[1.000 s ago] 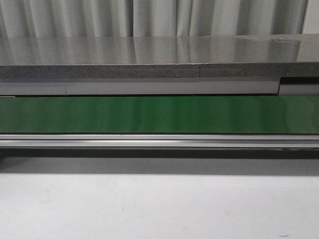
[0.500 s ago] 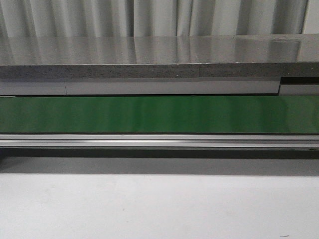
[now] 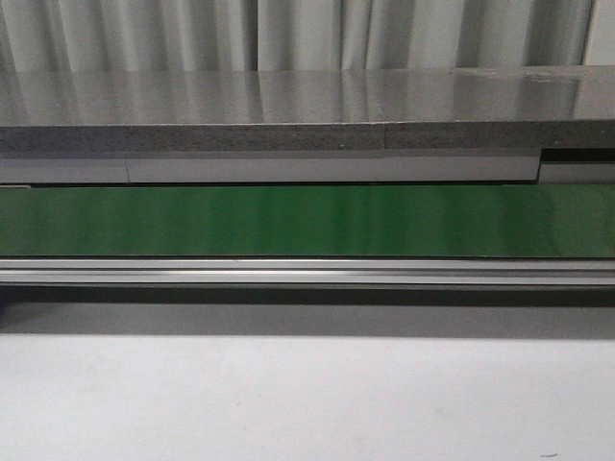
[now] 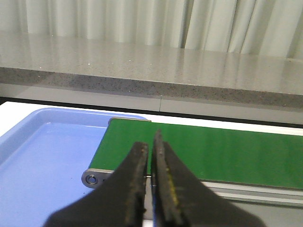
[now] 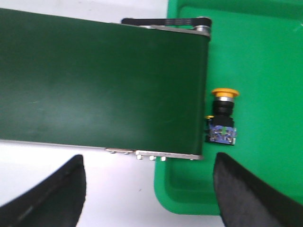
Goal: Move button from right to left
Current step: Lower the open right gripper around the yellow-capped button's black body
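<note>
One button [image 5: 222,117] in green tray [image 5: 265,56], between wide-spread right gripper [image 5: 149,189] jaws

— What can't you see here?
— In your right wrist view the green tray [image 5: 265,47] runs off the edge at 3 o'clock. The blue tray [image 4: 42,161] is cut off at 9 o'clock, partly behind the left gripper [image 4: 152,189].

green belt [image 3: 307,221], blue tray [image 4: 42,161], green tray [image 5: 255,56]

White table [image 3: 307,403] under green conveyor belt [image 3: 307,220]
</note>
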Controlling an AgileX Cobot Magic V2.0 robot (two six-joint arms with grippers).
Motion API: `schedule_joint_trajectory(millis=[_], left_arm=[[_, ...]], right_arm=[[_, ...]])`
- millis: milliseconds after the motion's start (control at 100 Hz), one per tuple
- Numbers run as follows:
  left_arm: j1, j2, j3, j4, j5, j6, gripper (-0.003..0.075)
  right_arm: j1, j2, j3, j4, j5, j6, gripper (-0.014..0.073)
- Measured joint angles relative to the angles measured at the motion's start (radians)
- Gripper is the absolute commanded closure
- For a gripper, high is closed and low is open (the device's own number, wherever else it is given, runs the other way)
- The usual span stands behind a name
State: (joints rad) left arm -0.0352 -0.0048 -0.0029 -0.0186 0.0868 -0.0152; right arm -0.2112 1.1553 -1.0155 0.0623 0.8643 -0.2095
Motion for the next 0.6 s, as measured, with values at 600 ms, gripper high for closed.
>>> schedule_joint_trajectory(millis=[600], left_arm=[[0.000, 0.000, 0.000, 0.000, 0.000, 0.000, 0.0715]], right_arm=[[-0.348, 0.467, -0.182, 0.304, -0.069, -0.377, 0.0076]])
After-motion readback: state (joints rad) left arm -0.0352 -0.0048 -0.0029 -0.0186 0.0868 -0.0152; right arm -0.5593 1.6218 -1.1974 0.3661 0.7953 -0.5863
